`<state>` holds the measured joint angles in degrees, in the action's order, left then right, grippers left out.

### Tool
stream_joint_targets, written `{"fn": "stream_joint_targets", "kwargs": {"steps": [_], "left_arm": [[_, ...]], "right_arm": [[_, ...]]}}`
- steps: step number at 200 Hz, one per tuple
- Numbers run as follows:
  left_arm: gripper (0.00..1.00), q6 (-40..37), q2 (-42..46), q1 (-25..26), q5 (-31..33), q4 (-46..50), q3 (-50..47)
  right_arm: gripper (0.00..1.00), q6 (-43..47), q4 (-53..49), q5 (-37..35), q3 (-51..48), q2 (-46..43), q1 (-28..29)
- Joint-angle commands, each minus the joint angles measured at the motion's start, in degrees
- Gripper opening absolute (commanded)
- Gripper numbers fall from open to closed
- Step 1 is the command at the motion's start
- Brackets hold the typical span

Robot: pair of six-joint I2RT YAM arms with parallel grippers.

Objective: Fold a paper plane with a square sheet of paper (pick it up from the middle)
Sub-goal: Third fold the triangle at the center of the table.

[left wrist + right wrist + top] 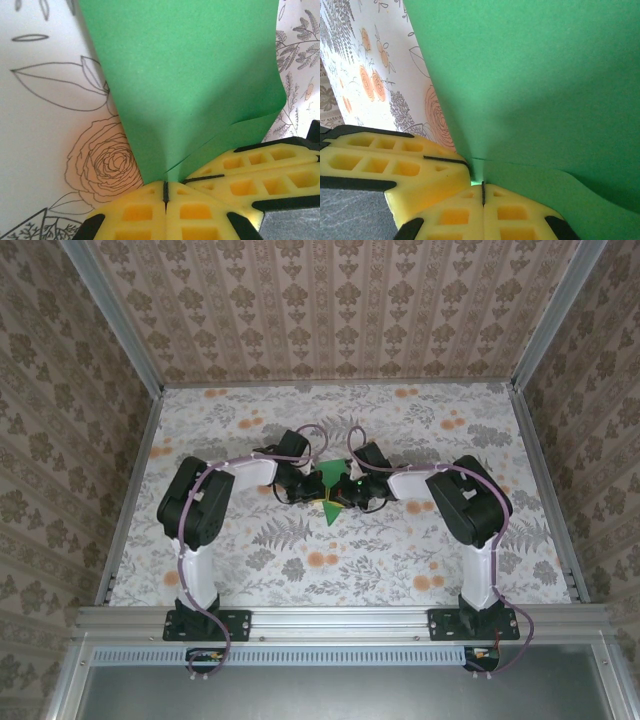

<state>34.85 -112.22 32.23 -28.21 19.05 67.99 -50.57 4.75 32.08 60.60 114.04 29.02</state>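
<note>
The thin, bright green sheet of paper (pixel 330 480) sat over the middle of the table, caught between the two arms where they met. From above it showed a broad upper part and a sharp tip pointing toward the near edge. Close up, it was more than one layer: a loose flap overlapped the main face, and its lower right edge curled.

The left gripper (pixel 165 192), with yellow honeycomb fingers and black edging, was fully closed, its jaws pressed together on the bottom edge of the sheet of paper. The right gripper (pixel 483 192), of the same make, was likewise clamped tight on that edge. The two pairs of fingers lay just beside each other, touching or nearly so; which could not be told.

The left arm (pixel 195 530) and right arm (pixel 480 530), black and white, bent inward from their bases on the near rail.

Under them, the table (pixel 420 560) wore a white covering printed with grey ferns, outlined leaves, a drawn rose (pixel 107 165) and orange blossoms (pixel 372 82). Walls (pixel 330 310) of brown damask-patterned paper closed in the back and both sides. A bare aluminium frame (pixel 340 618) ran along the near edge and up the corners.
</note>
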Motion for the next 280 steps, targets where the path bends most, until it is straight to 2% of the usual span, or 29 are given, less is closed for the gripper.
{"fn": "stream_joint_targets", "kwargs": {"steps": [1,36,108,214,246,280], "left_arm": [[0.00,-2.73,-2.63,0.34,4.70,4.78,0.48],[0.00,-5.41,-3.45,0.38,6.21,7.52,1.41],[0.00,-7.84,-5.54,0.38,6.58,9.67,5.29],[0.00,-9.07,-5.50,0.38,6.36,11.82,10.54],[0.00,-6.83,-0.88,0.97,4.50,9.09,11.09],[0.03,-1.06,4.66,2.63,2.59,3.12,5.52]], "right_arm": [[0.00,-1.20,-1.15,0.96,-1.80,-3.09,-1.21],[0.00,1.74,-3.26,0.64,-1.10,-5.73,-2.97],[0.00,3.27,-4.96,0.57,-0.02,-1.79,-3.44],[0.00,3.97,-8.41,-6.57,-2.76,-0.90,-3.70],[0.00,3.81,-10.16,-8.81,-2.98,-0.51,-3.70],[0.00,3.46,-10.51,-9.65,-3.23,-0.05,-3.70]]}}
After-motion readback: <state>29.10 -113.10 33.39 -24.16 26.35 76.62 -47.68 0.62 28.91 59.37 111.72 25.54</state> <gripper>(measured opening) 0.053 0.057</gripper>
